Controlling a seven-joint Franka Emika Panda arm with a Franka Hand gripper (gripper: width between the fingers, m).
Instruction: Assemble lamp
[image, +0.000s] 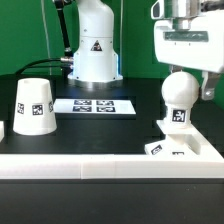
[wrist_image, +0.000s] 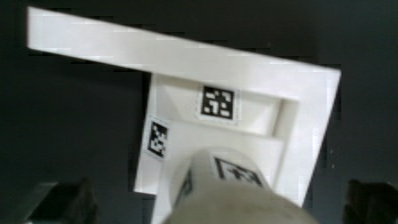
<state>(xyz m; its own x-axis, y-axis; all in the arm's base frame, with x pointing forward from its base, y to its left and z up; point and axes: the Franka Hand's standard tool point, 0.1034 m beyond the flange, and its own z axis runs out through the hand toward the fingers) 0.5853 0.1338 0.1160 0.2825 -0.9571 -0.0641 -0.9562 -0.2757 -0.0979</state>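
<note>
The white bulb (image: 180, 98) stands upright on the low square base (image: 170, 148) at the exterior view's right, round head up, with a tag on its stem. My gripper (image: 186, 82) hangs right over the bulb's head with a finger on each side. In the wrist view the bulb (wrist_image: 222, 180) rises between the dark fingertips (wrist_image: 50, 205), which sit far apart and clear of it, so the gripper (wrist_image: 210, 208) is open. The base (wrist_image: 222, 105) shows below with its tags. The tapered shade (image: 33, 105) stands alone at the exterior view's left.
The marker board (image: 93, 104) lies flat at the middle back. The white border wall (image: 100, 165) runs along the front and wraps the corner at the front right of the base (wrist_image: 107, 40). The arm's white pedestal (image: 92, 45) stands at the back.
</note>
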